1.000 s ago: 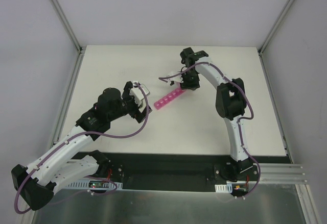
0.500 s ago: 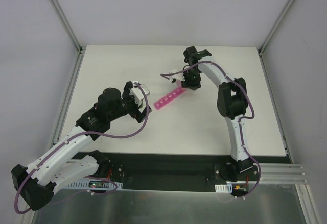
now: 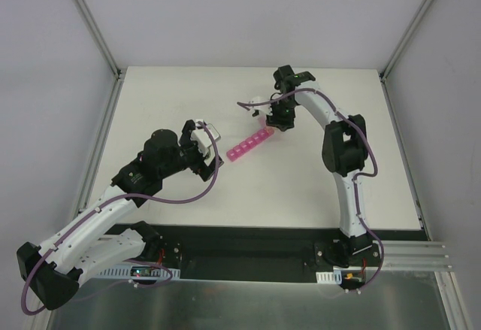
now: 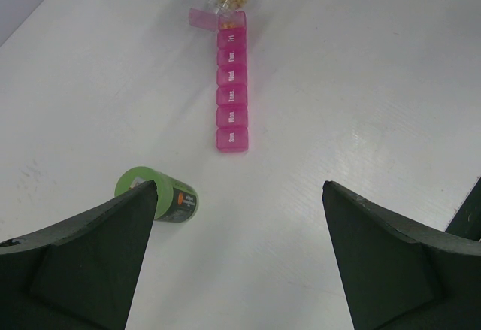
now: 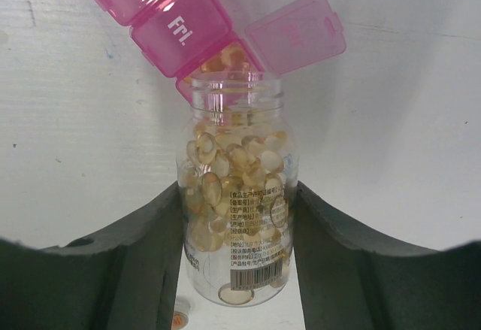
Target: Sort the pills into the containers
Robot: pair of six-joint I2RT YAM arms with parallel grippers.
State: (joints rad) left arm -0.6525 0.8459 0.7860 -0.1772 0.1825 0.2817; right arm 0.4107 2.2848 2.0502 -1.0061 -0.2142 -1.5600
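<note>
Grasping a clear bottle point(image 5: 237, 195) of pills point(image 5: 225, 161), the right gripper point(image 5: 237, 228) was poised over the pink organizer's point(image 4: 232, 97) open end compartment point(image 4: 231, 20). Beyond its other end, the left gripper point(image 4: 240, 251) was seen released, empty.

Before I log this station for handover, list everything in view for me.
pill organizer: one, bright pink, mid-table, the end compartment lid open
clear bottle: one, transparent, uncapped, mouth at the open compartment
pills: many, amber, inside the clear bottle
green bottle: one, green with a dark end, on the table near the organizer's closed end
table: one, white, under everything
left end effector: one, black, open and empty, facing the organizer
right end effector: one, black, closed on the clear bottle
</note>
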